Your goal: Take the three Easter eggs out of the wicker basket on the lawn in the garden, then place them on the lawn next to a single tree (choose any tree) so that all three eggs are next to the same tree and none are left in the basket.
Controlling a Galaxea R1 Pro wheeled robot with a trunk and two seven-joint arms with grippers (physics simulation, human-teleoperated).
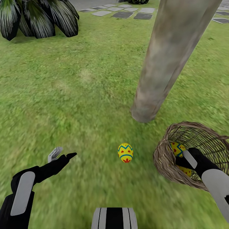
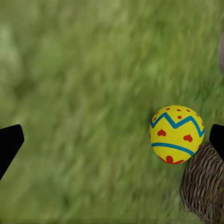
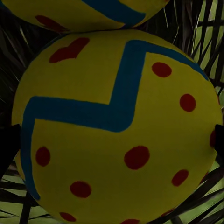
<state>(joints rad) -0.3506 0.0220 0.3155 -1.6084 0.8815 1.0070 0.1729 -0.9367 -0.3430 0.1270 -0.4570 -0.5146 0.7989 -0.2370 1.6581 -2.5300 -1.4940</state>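
Observation:
One Easter egg (image 1: 125, 152) (image 2: 176, 134) lies on the lawn (image 1: 79, 105) a short way in front of the tree (image 1: 159, 73) base. The wicker basket (image 1: 165, 159) (image 2: 203, 186) stands upright to the right of that egg, close to the trunk. Two more eggs sit inside it, an upper one (image 1: 177, 149) (image 3: 84, 11) and a lower one (image 1: 186, 172) (image 3: 121, 130). My right gripper (image 1: 180, 162) (image 3: 112, 142) reaches into the basket, open, with the lower egg between its fingers. Well left of the loose egg, my left gripper (image 1: 63, 154) (image 2: 112, 140) hovers open over grass, holding nothing.
A dark palm-like bush (image 1: 38, 19) stands at the far left. Grey stepping stones (image 1: 122, 14) run across the back. Open grass stretches left of the trunk. My base (image 1: 114, 218) shows at the bottom edge.

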